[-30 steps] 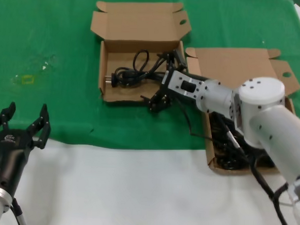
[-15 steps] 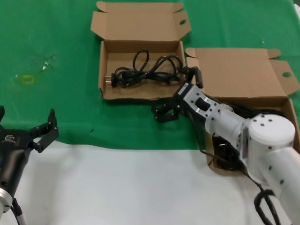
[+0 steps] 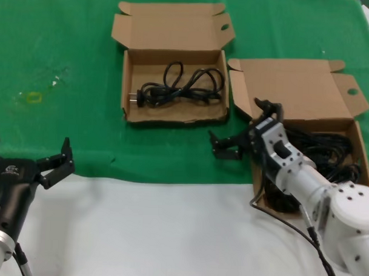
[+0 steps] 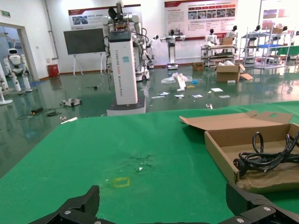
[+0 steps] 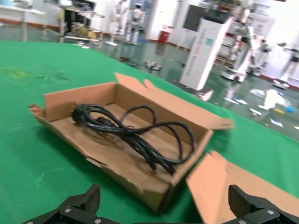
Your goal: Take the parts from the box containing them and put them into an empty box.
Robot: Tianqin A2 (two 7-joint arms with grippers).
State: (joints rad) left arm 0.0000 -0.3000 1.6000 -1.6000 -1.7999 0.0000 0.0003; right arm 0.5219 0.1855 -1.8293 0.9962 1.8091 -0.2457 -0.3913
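The straight-lidded cardboard box (image 3: pixel 127 87) lies far on the green cloth with one coiled black power cord (image 3: pixel 177 89) inside. The skew-lidded box (image 3: pixel 295 81) to its right holds several tangled black cords (image 3: pixel 326 149). My right gripper (image 3: pixel 240 126) is open and empty above the cloth between the two boxes, by the right box's far-left corner. In the right wrist view the gripper (image 5: pixel 163 207) faces the far box (image 5: pixel 117 165) and its cord (image 5: pixel 131 130). My left gripper (image 3: pixel 29 145) is open and empty at the near left, also shown in its wrist view (image 4: pixel 161 207).
The green cloth (image 3: pixel 67 37) covers the far half of the table and white surface (image 3: pixel 157 234) the near half. A small yellow mark (image 3: pixel 33 97) lies on the cloth at far left. The right box's lid flap (image 5: pixel 233 186) shows close to my right gripper.
My right gripper has drawn back from the far box's front-right corner toward the right box, empty. The cord stays in the far box. My left gripper's fingers have spread wider.
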